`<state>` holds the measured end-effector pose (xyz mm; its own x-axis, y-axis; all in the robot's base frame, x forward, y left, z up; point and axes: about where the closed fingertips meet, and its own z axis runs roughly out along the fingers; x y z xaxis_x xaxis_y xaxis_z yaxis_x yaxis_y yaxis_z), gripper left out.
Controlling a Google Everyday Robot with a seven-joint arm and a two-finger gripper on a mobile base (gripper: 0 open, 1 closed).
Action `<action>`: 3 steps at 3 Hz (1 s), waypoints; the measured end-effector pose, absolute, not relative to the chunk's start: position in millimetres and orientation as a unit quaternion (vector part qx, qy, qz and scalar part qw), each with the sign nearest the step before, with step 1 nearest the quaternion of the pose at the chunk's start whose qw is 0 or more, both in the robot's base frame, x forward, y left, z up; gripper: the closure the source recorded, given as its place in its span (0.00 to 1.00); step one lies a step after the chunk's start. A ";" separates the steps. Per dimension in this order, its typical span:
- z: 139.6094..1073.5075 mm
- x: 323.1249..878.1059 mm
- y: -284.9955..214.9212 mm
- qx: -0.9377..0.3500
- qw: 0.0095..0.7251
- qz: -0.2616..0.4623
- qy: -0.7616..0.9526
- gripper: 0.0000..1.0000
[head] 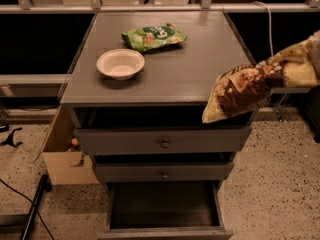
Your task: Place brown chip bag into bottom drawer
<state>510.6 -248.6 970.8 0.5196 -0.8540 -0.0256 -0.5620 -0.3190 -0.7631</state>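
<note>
While the brown chip bag [239,91] hangs in mid-air at the right of the frame, just off the front right corner of the worktop [200,69], the robot's gripper [274,75] is clamped on the bag's upper end near the right edge. The bag's cream-yellow lower end droops toward the middle of the frame. The bottom drawer [165,232] stands pulled out at the bottom centre, its dark box empty as far as can be seen, well below and to the left of the bag.

The step in hand appears to be the carry from worktop to drawer. To do it well, the arm would need to bring the bag out toward the viewer before going down. That keeps it clear of the worktop's front edge and of the two knobbed drawers [162,143] beneath it. A straight drop from here would likely catch the cabinet's right side.

The bag looks large against the drawer's opening (and crinkly, so it may spring or snag). It is best lowered lengthwise along the box, drooping end first, over the low front panel. It should be let go only when most of it lies below the rim.

A white bowl [120,64] and a green bag [152,36] sit on the worktop at upper left, well apart from that path, and need no attention.
</note>
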 end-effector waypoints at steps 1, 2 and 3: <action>935.7 450.7 -261.0 -0.783 0.378 -0.192 0.456 1.00; 929.5 444.3 -263.2 -0.782 0.377 -0.189 0.459 1.00; 921.0 444.5 -252.7 -0.790 0.376 -0.186 0.447 1.00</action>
<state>444.5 -252.7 921.0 0.5306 -0.8466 -0.0421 -0.5669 -0.3175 -0.7601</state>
